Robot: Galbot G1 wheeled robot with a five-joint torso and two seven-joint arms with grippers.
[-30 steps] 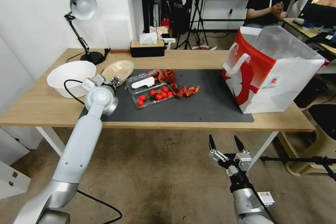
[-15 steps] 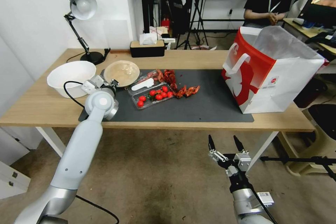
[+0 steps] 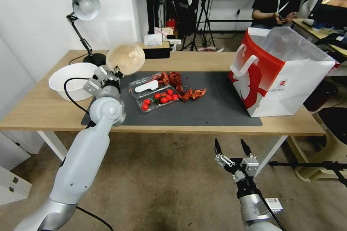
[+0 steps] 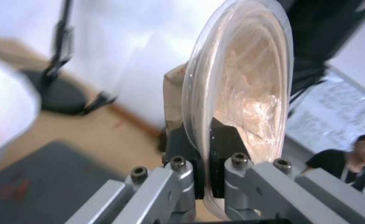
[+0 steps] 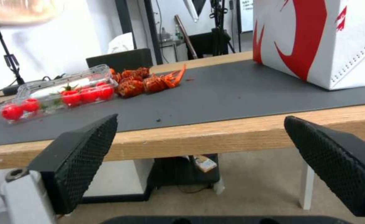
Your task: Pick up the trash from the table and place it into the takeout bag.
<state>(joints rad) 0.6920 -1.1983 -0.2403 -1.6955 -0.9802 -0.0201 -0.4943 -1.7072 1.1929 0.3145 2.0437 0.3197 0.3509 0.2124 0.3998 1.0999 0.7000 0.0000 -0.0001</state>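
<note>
A long light-wood bench (image 3: pixel 202 61) with white legs stands against a white wall and carries a large dark grey mat (image 3: pixel 213 104) that serves as the landmark here. At the mat's right end stands the boxy red-and-white paper takeout bag (image 3: pixel 280 70) with a red figure print, white flat handles and a silvery lining, its mouth open upward. Near the middle of the mat lies a clear plastic clamshell tray of red cherry tomatoes (image 3: pixel 155 95), and just beyond it, touching its far corner, a scatter of red crayfish shells (image 3: pixel 180 85). Off the mat's left edge sits a large white bowl (image 3: pixel 72 79), with a black desk lamp (image 3: pixel 84 11) behind it at the bench's back corner. The left tool (image 3: pixel 112 74) is lifted above the mat's left end, clenched on the rim of a beige shallow bowl (image 3: pixel 125 57) under a clear lid, which is held off the bench and tilted on edge; the left wrist view shows the rim (image 4: pixel 207 149) pinched between the two dark pads. The right tool (image 3: pixel 233 149) hangs below the bench edge in front of the mat, its fingers (image 5: pixel 81 155) spread wide apart and grasping nothing.
</note>
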